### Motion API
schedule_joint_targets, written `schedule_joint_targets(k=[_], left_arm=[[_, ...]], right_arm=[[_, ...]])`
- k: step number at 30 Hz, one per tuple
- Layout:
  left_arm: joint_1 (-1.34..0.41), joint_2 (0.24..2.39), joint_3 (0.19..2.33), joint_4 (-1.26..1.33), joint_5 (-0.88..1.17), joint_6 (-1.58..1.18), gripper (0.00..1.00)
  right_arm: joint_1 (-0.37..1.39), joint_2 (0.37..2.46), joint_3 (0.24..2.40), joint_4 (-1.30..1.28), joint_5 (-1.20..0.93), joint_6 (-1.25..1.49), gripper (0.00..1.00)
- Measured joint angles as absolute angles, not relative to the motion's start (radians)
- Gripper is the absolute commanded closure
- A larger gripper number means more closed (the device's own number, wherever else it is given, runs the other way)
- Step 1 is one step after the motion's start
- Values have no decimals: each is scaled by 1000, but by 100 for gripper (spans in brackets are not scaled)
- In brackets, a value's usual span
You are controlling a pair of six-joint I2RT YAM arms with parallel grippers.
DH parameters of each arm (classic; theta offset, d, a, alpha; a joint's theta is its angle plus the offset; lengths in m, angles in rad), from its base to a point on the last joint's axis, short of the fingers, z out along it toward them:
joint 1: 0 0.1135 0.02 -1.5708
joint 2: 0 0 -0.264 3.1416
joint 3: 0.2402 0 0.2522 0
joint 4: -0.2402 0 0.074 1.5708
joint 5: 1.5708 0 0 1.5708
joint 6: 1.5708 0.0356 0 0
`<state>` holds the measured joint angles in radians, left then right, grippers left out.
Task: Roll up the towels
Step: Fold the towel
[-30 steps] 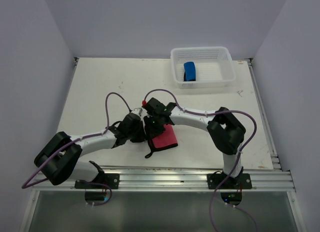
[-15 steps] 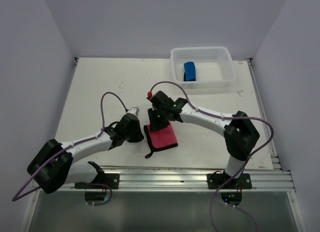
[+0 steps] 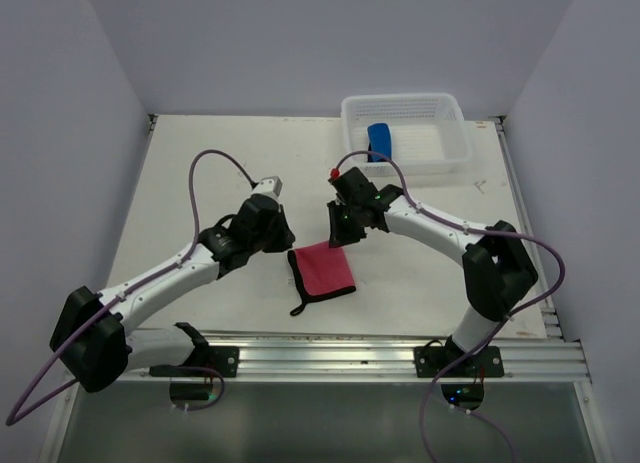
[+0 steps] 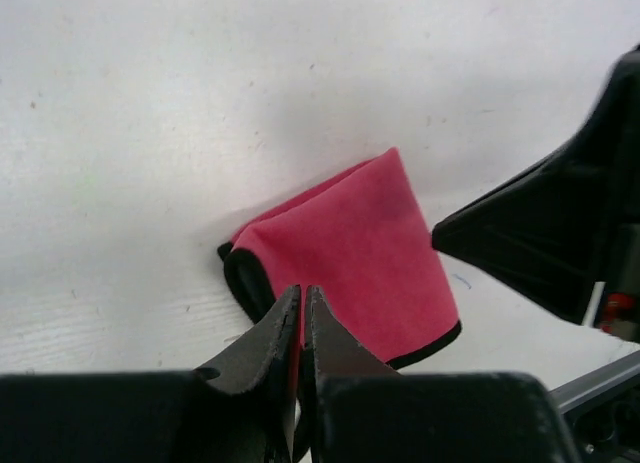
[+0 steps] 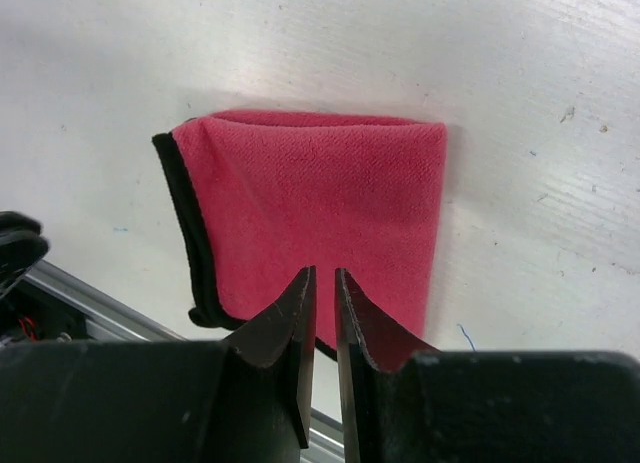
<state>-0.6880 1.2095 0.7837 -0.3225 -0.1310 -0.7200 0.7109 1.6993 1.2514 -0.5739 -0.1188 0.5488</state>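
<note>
A: Where are the towels?
B: Pink-red folded cloth towel [image 3: 322,273] flat on white table [image 3: 200,173], dark edging leftward; blue rolled towel [image 3: 379,141], lying far-to-near, in white mesh basket [image 3: 405,167]; left gripper [image 4: 303,291] and right gripper [image 5: 323,273] nearly closed, empty.

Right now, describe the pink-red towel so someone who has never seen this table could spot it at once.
On the white table, look toward the near edge, just beyond the metal rail. The pink-red towel lies there folded flat, edged in black. Unlike the blue towel, rolled up in the white basket at the far side, it sits on the bare tabletop.
</note>
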Motion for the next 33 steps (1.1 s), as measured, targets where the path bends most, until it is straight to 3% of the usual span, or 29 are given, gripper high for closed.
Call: schedule_joint_targets(k=[20,33], left_arm=[[-728,1355,770,-142,-22,-590,94],[-736,1399,656,-143,-121,-556,99]], right_arm=[[664,1911,1259,-525,-125,505,84],[665,1908,1258,-516,-124,501,78]])
